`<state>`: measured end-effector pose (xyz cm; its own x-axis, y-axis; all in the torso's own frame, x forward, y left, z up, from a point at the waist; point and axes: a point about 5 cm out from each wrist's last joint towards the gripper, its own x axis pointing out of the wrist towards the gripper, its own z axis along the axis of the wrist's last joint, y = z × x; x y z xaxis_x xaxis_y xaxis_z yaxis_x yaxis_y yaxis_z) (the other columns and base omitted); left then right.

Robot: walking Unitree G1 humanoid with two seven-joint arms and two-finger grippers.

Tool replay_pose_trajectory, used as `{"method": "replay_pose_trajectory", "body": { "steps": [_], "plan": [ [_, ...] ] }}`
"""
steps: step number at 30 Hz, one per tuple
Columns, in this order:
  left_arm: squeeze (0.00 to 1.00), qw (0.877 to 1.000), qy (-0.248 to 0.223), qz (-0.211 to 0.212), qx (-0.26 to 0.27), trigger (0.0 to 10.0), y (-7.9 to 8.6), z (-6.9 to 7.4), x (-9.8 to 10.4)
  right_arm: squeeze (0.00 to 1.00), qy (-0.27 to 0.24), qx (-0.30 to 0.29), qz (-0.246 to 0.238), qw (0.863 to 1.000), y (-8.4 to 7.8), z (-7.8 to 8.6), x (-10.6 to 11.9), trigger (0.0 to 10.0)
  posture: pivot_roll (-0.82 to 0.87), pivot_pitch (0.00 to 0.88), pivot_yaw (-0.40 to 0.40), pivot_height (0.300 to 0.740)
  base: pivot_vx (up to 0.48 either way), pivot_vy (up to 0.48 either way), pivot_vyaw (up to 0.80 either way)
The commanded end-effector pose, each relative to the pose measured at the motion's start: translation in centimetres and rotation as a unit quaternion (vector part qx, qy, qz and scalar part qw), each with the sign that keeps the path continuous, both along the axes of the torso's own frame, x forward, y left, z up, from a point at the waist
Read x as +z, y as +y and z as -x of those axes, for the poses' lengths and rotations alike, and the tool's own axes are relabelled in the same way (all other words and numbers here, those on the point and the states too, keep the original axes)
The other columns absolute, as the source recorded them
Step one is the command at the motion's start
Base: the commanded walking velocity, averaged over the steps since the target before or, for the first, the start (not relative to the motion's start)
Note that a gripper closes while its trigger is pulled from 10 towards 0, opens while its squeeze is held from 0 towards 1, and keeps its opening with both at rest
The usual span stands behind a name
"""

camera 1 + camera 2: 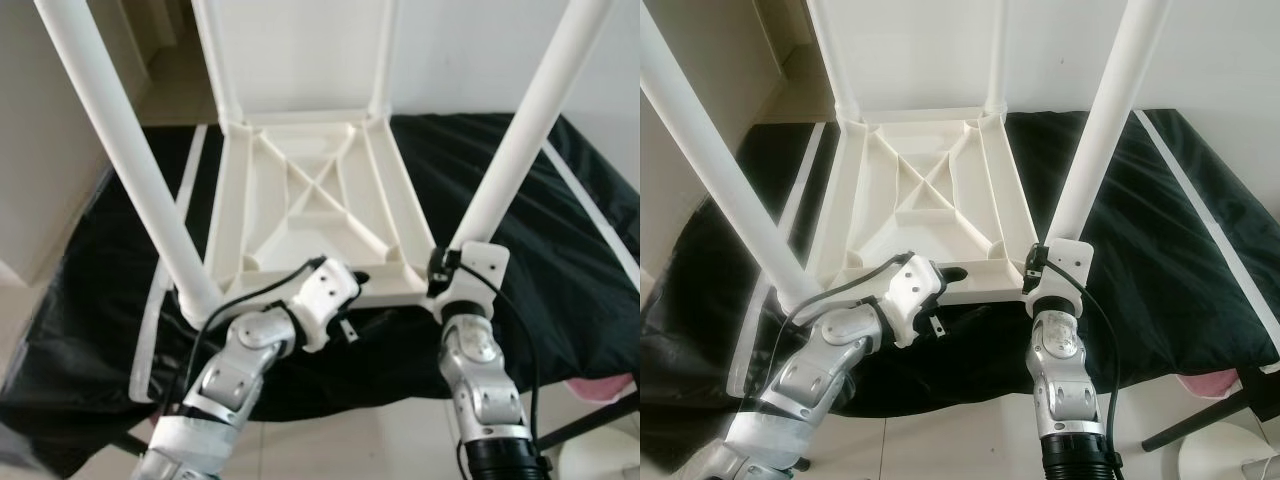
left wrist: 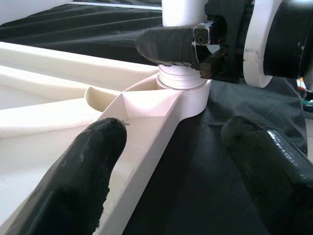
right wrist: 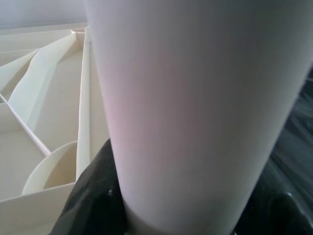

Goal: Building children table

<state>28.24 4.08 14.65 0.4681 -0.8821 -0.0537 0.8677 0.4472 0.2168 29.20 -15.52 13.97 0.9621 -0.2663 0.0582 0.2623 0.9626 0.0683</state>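
On the black cloth, the right pincer clamps a white plastic tube leg; the left pincer gapes wide astride the upturned white ribbed tabletop's edge.

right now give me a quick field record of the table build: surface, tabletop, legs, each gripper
surface: black cloth
tabletop: white, upside down, ribbed underside up
legs: four white legs standing up in the corners
right gripper: fingers shut on near right leg at its base
left gripper: fingers open, straddling the tabletop's near rim
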Motion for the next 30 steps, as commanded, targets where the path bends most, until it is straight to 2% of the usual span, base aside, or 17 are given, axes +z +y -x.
{"method": "replay_pose_trajectory", "body": {
  "steps": [1,10,11,17,18,19,20,22,26,30],
  "plan": [
    [0.0,1.0,0.0,0.004,0.015,10.0,0.2,-0.3,0.1,0.0,0.036,-0.019,-0.008,0.999,-0.8,0.3,-1.4,10.0,-0.08,0.061,-0.003,0.74,0.0,0.0,0.0],
    [0.0,1.0,0.0,0.01,0.015,10.0,0.2,-0.5,0.4,0.0,0.028,-0.017,0.004,0.999,-1.7,0.1,-1.1,10.0,-0.08,0.066,-0.006,0.74,0.0,0.0,0.0],
    [0.0,1.0,-0.001,0.011,0.016,10.0,0.3,-0.5,0.4,1.0,0.025,-0.014,0.009,1.0,-1.9,0.1,-1.0,10.0,-0.08,0.065,-0.005,0.74,0.0,0.0,0.0],
    [0.0,1.0,-0.002,0.014,0.017,10.0,0.2,-0.6,0.5,1.0,-0.003,0.02,0.001,1.0,-2.2,0.1,-0.4,10.0,-0.09,0.049,-0.004,0.74,0.0,0.0,0.0],
    [0.0,1.0,-0.003,0.013,0.016,10.0,0.2,-0.5,0.5,0.0,-0.013,0.044,-0.004,0.999,-2.2,0.1,-0.2,10.0,-0.09,0.048,-0.004,0.74,0.0,0.0,0.0],
    [0.0,1.0,-0.003,0.013,0.016,10.0,0.2,-0.5,0.5,0.0,-0.013,0.044,-0.004,0.999,-2.2,0.1,-0.2,10.0,-0.09,0.048,-0.004,0.74,0.0,0.0,0.0],
    [0.0,1.0,-0.005,0.012,0.012,10.0,0.1,-0.4,0.6,0.0,-0.026,0.083,-0.006,0.996,-2.4,0.2,0.2,10.0,-0.09,0.047,-0.002,0.74,0.0,0.0,0.0],
    [0.0,1.0,-0.007,0.009,0.008,10.0,0.1,-0.4,0.6,0.0,-0.031,0.113,0.0,0.993,-2.6,0.3,0.4,10.0,-0.09,0.043,-0.001,0.74,0.0,0.0,0.0],
    [0.0,1.0,-0.009,0.004,0.006,10.0,0.2,-0.4,0.6,0.0,-0.031,0.143,0.008,0.989,-2.9,0.5,0.4,10.0,-0.09,0.043,-0.001,0.74,0.0,0.0,0.0],
    [0.0,1.0,-0.014,-0.007,0.001,10.0,0.3,-0.4,0.6,0.0,-0.007,0.236,0.061,0.97,-3.9,0.1,0.2,10.0,-0.09,0.044,0.002,0.74,0.0,0.0,0.0]
  ]
}}
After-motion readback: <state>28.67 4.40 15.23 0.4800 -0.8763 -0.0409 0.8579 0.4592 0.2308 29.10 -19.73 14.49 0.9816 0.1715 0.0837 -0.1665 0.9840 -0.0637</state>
